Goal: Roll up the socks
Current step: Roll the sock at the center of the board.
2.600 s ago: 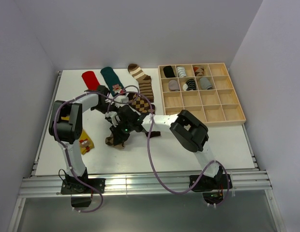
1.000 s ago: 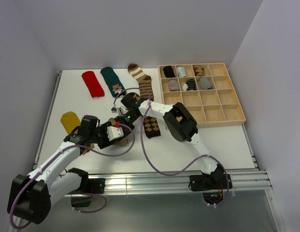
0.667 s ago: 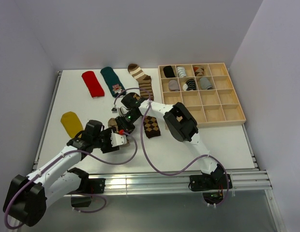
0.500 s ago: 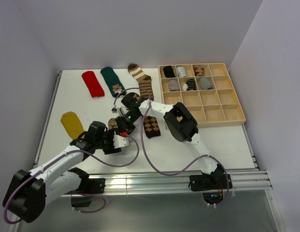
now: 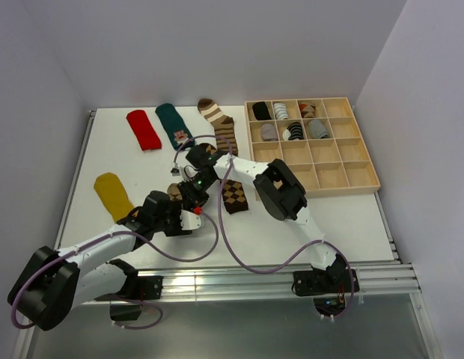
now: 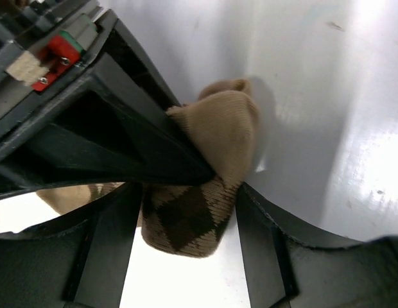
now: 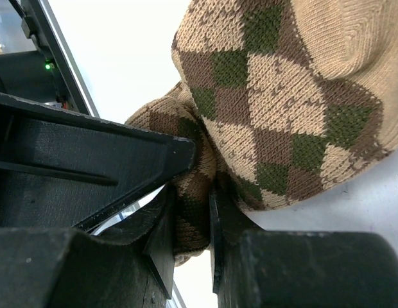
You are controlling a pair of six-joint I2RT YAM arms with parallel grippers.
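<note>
My left gripper point(image 6: 186, 231) stands spread on either side of the bunched brown argyle knitted sock point(image 6: 218, 138), which lies front and centre on the white table point(image 5: 329, 217). Just beyond, my right gripper point(image 7: 191, 212) pinches its fabric. If my left gripper closes too near that pinch, the grippers may collide, or the loose roll could spring open.

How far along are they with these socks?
Done: six rolled socks sit in the wooden tray. In hand: the right gripper pinches a bunched argyle sock while the left gripper straddles it, open. Remaining: the flat argyle sock, mustard sock, red sock, teal sock and striped sock, all unrolled on the table.
</note>
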